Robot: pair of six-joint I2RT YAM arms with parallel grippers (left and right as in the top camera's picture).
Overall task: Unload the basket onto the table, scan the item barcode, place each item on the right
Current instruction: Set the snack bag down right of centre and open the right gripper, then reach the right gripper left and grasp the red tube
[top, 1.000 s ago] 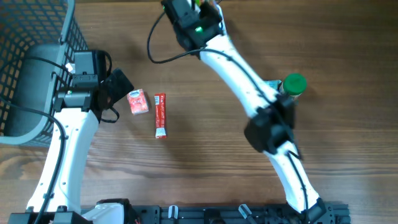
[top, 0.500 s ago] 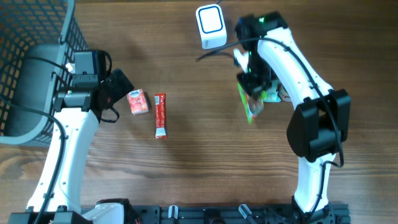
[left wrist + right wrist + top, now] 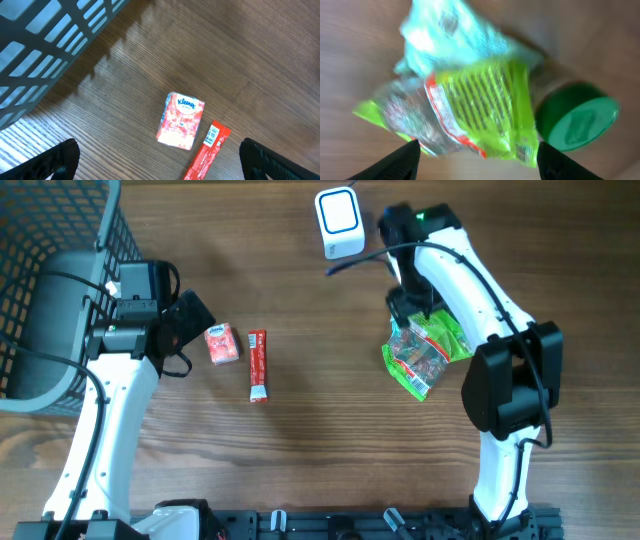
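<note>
right end effector (image 3: pixel 476 162): my fingers are apart, nothing clamped
snack bag (image 3: pixel 425 355): dropping to the table (image 3: pixel 300 460), right side, right under it, beside a green-lidded jar (image 3: pixel 577 122)
left end effector (image 3: pixel 160 162): wide apart too

Bright even light, soft basket (image 3: pixel 45 35) shadow, snack bag (image 3: pixel 470 100) motion-blurred in rt wrist view
</note>
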